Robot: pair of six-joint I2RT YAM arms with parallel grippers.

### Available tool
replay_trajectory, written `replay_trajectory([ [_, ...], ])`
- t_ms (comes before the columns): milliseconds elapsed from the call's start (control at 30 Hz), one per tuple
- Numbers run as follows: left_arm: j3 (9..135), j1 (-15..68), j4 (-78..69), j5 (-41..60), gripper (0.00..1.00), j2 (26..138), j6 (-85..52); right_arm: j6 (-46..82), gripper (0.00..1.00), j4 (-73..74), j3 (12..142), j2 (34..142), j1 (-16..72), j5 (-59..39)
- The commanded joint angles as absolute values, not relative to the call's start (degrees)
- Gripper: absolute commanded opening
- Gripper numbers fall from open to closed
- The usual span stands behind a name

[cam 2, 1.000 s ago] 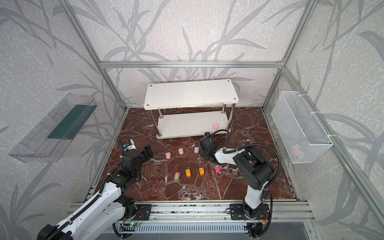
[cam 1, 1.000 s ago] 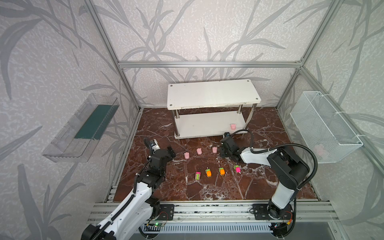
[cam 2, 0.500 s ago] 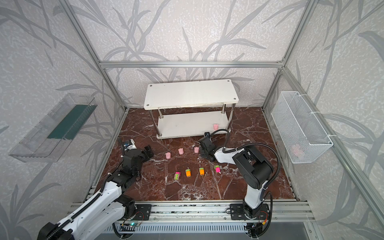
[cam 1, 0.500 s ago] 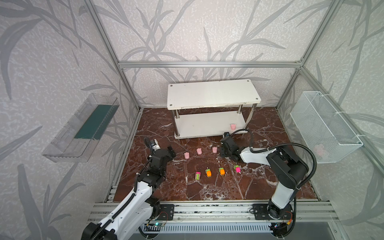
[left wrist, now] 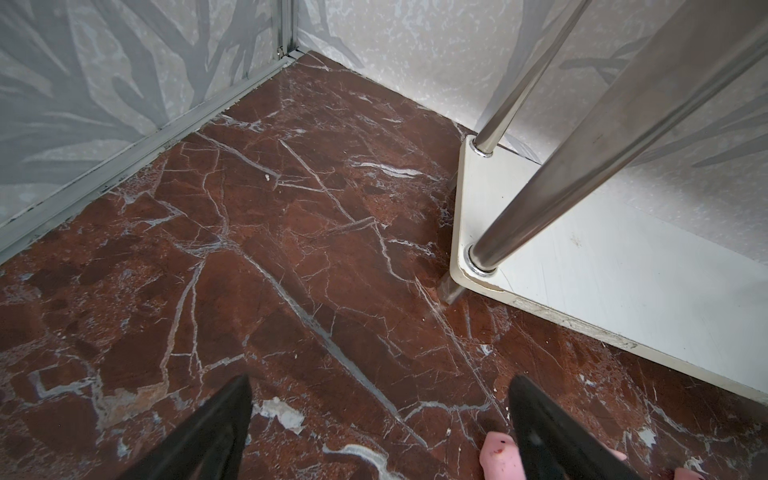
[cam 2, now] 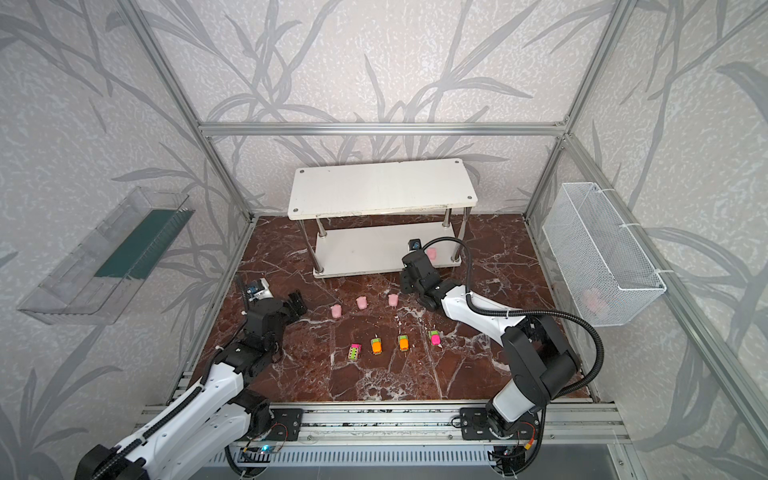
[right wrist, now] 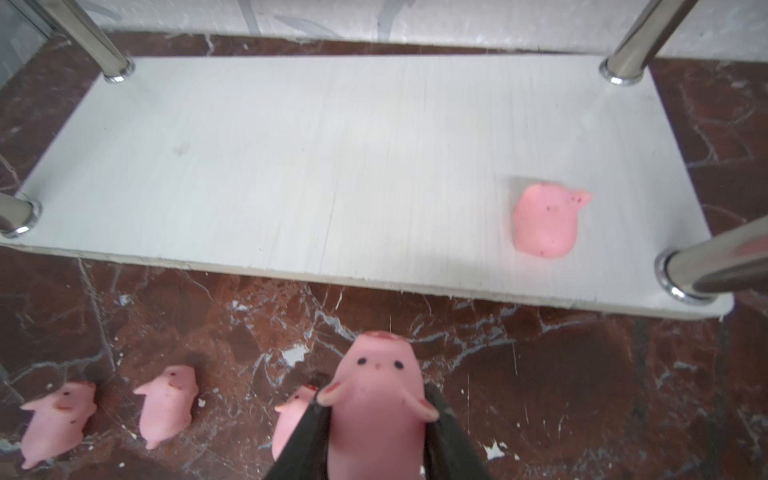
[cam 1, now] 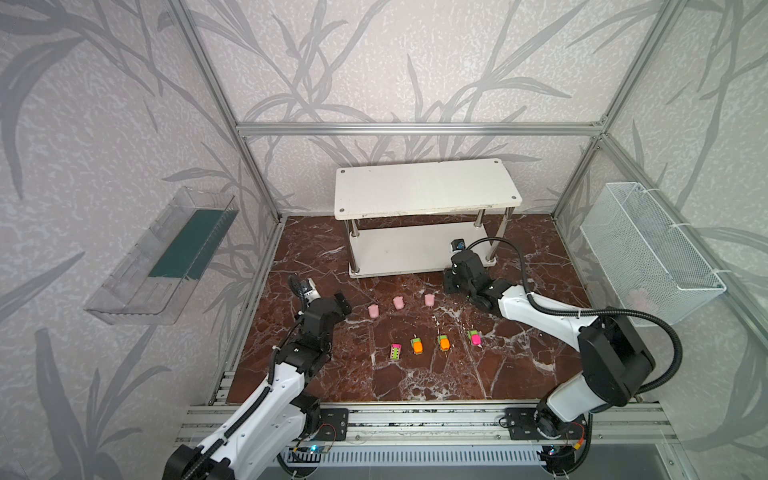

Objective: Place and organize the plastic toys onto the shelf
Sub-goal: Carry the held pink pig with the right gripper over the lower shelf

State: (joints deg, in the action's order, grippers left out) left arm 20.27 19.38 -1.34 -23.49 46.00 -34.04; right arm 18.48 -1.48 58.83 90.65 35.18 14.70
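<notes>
My right gripper (right wrist: 376, 399) is shut on a pale pink pig-shaped toy (right wrist: 380, 374), held just above the floor in front of the white shelf (cam 1: 424, 187). Another pink toy (right wrist: 544, 220) lies on the shelf's lower board (right wrist: 291, 166), near its right end. Three pink toys (cam 1: 373, 310) (cam 1: 399, 302) (cam 1: 429, 299) stand in a row on the floor. Closer to the front is a row of several neon cars (cam 1: 395, 351) (cam 1: 474, 337). My left gripper (left wrist: 380, 380) is open over bare floor. The leftmost pink toy (left wrist: 498, 455) is beside one of its fingers.
A clear plastic tray (cam 1: 166, 257) hangs on the left wall. A white wire basket (cam 1: 648, 249) with something pink inside hangs on the right wall. The shelf's chrome posts (left wrist: 582, 145) rise close to my left gripper. The floor is dark red marble (cam 1: 415, 382).
The right arm has moved closer to the shelf. The left arm and the toys on the floor stand as before.
</notes>
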Motion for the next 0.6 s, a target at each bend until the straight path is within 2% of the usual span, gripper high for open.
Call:
replay_trajectory([
  [0,19.79,19.08,-2.11,-24.34,0.94,45.7,-33.96,16.24,0.35,-2.55,62.32,92.0,33.72,12.51],
  [567,20.13,18.98,-0.62,-24.48,0.94,44.36,-33.94,17.21,0.34,-1.58,70.78,103.62,28.69,7.29],
])
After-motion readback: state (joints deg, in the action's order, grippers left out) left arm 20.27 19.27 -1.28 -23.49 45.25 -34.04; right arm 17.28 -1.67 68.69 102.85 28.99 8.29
